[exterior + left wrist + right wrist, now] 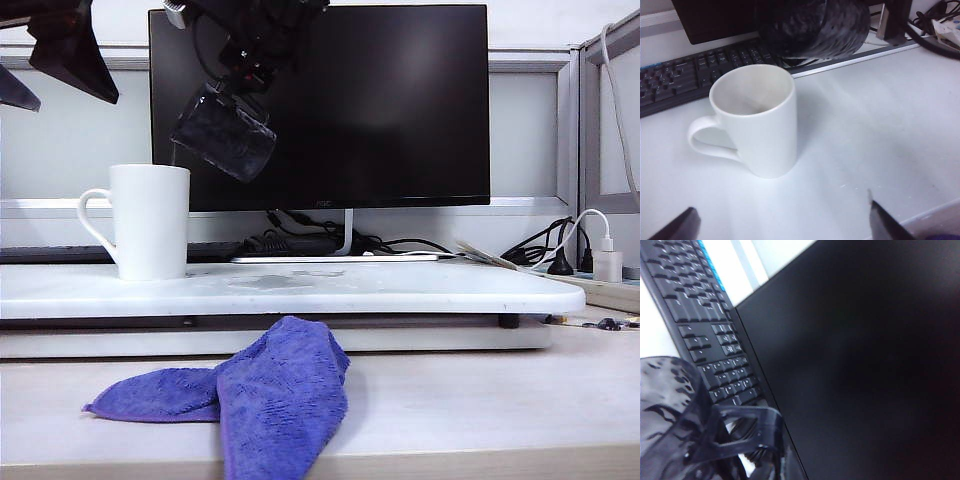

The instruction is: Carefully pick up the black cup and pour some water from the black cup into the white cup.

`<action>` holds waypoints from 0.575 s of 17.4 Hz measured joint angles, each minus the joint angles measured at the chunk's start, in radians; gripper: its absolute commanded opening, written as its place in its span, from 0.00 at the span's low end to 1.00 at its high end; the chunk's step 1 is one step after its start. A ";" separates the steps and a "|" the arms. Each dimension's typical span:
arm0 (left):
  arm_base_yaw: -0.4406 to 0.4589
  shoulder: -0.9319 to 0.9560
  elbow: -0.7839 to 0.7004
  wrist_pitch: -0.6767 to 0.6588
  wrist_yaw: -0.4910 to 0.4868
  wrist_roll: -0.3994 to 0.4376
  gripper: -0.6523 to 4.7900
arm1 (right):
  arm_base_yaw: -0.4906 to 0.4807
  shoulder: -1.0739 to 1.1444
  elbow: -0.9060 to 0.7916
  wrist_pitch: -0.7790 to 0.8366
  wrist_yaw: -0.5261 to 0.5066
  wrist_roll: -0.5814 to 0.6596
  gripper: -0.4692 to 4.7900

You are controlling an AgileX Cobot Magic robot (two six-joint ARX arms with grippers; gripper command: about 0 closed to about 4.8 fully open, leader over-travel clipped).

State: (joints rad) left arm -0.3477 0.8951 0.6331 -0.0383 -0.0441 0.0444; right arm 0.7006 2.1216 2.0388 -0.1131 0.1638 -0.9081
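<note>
the black cup (224, 130), lifted and tipped above the white cup (149, 222), hangs by its handle from my clamped right gripper (243, 80); the water (172, 155) trickles; righting and setting down remain. my left gripper (45, 60) is spread wide, empty.

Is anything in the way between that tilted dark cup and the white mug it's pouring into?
Nothing visible. The right claw holds the black cup tipped just above the white cup's open mouth.

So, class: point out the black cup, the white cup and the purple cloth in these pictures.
black cup (222, 132): exterior view, on its tilted faceted wall.
white cup (766, 134): left wrist view, on its outer wall below the rim.
purple cloth (280, 395): exterior view, on the middle of its folded front part.
</note>
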 measured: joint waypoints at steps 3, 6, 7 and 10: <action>0.000 0.000 0.000 0.000 0.000 0.000 1.00 | 0.000 0.000 0.000 0.000 0.000 -0.029 0.08; 0.000 0.000 0.000 0.000 0.000 0.000 1.00 | -0.001 0.000 0.000 0.002 0.000 -0.036 0.08; 0.000 0.000 0.000 0.000 0.000 0.000 1.00 | -0.001 0.000 0.000 0.010 0.000 -0.046 0.08; 0.000 0.000 0.000 0.000 0.000 0.000 1.00 | 0.002 0.000 0.000 0.018 0.000 -0.062 0.08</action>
State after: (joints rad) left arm -0.3477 0.8948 0.6331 -0.0383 -0.0441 0.0444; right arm 0.7025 2.1216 2.0392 -0.0952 0.1642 -0.9703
